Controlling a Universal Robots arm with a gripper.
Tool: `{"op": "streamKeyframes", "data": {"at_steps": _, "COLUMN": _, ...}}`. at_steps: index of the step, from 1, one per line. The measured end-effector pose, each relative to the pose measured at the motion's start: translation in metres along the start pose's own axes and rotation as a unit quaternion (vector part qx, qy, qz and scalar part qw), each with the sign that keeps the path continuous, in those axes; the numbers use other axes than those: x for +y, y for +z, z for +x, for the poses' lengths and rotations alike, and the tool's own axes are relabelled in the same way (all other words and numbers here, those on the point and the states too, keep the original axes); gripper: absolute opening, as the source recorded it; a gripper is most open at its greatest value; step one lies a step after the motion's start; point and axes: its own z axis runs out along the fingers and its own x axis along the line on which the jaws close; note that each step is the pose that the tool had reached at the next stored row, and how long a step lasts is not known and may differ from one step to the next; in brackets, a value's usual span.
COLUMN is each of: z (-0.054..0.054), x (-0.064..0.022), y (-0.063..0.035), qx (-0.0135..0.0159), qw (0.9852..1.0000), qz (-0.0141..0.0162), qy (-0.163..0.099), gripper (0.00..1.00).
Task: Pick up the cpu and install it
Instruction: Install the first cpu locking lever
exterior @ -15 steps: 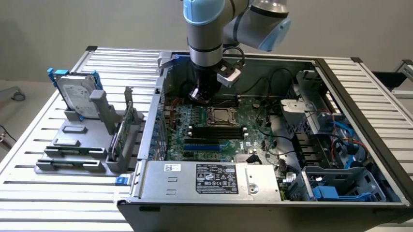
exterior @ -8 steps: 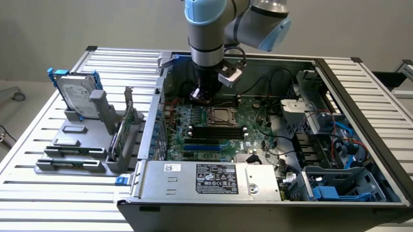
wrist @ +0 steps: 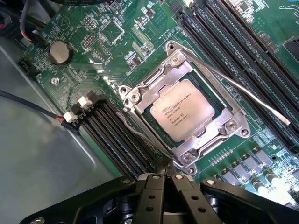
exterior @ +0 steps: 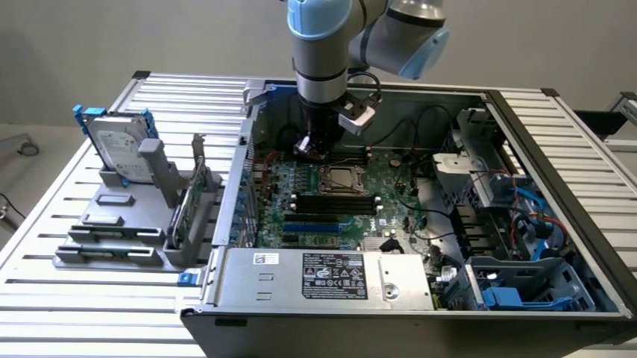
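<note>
Nearest the wrist camera, the hand (wrist: 164, 179) has its two black fingers pressed together with nothing between them, the tips resting at or just above the corner of the socket frame (wrist: 187, 156) where a thin wire lever (wrist: 135, 135) runs along the frame's edge. Whether the tips actually touch that lever cannot be told.

Just beyond, the cpu (wrist: 183, 109) lies flat inside the socket with the metal load plate closed around its silver top — seated, by the look of it, and square to the frame. A second lever arm (wrist: 243, 91) stretches out across the green motherboard (wrist: 93, 46) toward the long black memory slots (wrist: 233, 37).

The risk here is at the fingertips: a push that slips off the lever could scrape the board's small components beside the socket, or let the sprung wire snap back. Pressing down on the frame with the chip slightly skewed could bend the socket's contacts.

Farther off, in the exterior view, the arm (exterior: 321, 52) reaches down into the open computer case (exterior: 557, 149) — its walls leave little room to swing.
</note>
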Motion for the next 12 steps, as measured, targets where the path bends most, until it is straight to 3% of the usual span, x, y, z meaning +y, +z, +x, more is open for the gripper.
{"op": "streamKeyframes", "data": {"at_steps": 12, "z": 0.0004, "x": 0.0015, "y": 0.0012, "qx": 0.0001, "qw": 1.0, "qz": 0.0003, "qy": 0.0, "gripper": 0.11}}
